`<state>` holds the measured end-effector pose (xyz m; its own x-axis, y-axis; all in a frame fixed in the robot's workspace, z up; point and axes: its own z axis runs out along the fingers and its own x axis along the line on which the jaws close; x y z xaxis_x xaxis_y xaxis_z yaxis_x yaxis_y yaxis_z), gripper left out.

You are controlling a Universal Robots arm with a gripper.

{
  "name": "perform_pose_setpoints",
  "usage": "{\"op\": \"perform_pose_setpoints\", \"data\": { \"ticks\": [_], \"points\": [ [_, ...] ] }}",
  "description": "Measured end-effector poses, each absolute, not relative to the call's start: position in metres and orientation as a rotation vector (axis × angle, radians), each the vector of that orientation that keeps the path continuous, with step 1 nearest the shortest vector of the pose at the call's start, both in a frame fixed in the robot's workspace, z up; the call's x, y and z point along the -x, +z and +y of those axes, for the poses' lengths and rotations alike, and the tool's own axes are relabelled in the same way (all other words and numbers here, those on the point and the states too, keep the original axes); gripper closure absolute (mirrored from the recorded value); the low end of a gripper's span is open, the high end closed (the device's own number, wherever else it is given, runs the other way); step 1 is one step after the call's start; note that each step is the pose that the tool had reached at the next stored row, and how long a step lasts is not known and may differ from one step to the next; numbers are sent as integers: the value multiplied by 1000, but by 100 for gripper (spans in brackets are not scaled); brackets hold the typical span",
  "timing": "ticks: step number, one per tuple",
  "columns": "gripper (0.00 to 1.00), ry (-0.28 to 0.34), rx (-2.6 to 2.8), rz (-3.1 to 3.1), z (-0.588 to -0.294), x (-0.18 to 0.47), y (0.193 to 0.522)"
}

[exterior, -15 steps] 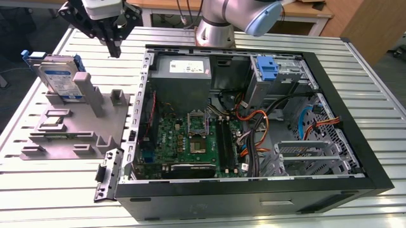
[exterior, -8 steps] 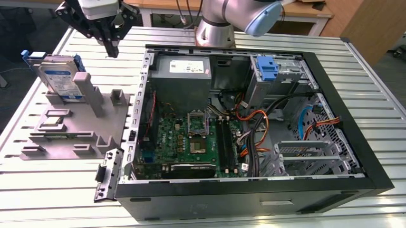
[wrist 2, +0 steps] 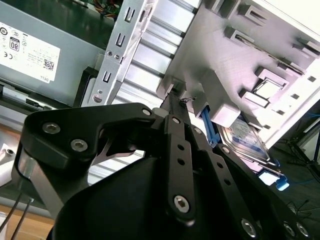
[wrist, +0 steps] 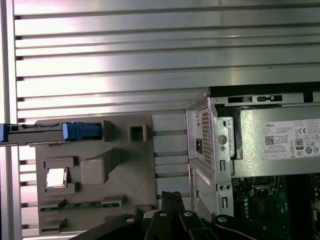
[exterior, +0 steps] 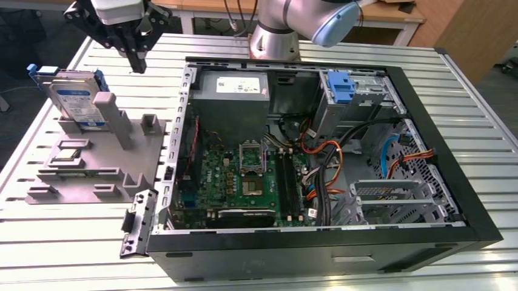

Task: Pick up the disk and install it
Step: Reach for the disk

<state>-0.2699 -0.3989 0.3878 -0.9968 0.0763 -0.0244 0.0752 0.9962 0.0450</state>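
The disk [exterior: 74, 100] stands on edge in a slot of the grey fixture plate [exterior: 105, 159] at the exterior view's left. It is silver-grey with a white-and-blue label and blue side rails. My gripper [exterior: 137, 64] hangs above the table, up and to the right of the disk and apart from it. Its black fingers are pressed together with nothing between them. In the first wrist view the disk [wrist: 45, 133] shows edge-on, away from the gripper [wrist: 171, 196]. In the second wrist view the gripper [wrist 2: 172, 95] points at the fixture's corner, with the disk [wrist 2: 248, 141] beyond.
An open black computer case [exterior: 453, 200] lies on the slatted metal table [exterior: 477, 91], with a motherboard [exterior: 242, 182], loose cables and a grey power supply [exterior: 235, 91] inside. A blue latch piece [exterior: 343, 88] stands at the drive bay. The fixture also holds small chips.
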Motion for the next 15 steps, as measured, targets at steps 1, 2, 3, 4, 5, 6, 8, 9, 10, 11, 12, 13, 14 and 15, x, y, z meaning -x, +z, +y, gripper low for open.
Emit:
{"op": "perform_pose_setpoints", "data": {
  "ticks": [1, 2, 3, 4, 5, 6, 8, 9, 10, 11, 12, 13, 14, 15],
  "points": [
    [90, 69, -118, 3112, -399, 271, 388],
    [90, 69, -118, 3113, -399, 272, 388],
    [90, 69, -118, 3113, -399, 273, 388],
    [90, 69, -118, 3113, -399, 273, 388],
    [90, 69, -118, 3113, -399, 274, 388],
    [90, 69, -118, 3113, -399, 275, 388],
    [90, 69, -118, 3113, -399, 276, 388],
    [90, 69, -118, 3113, -399, 277, 388],
    [90, 69, -118, 3112, -399, 278, 388],
    [90, 69, -118, 3113, -399, 279, 388],
    [90, 69, -118, 3112, -399, 280, 388],
    [90, 69, -118, 3113, -399, 282, 388],
    [90, 69, -118, 3113, -399, 284, 388],
    [90, 69, -118, 3113, -398, 286, 388]
  ]
}}
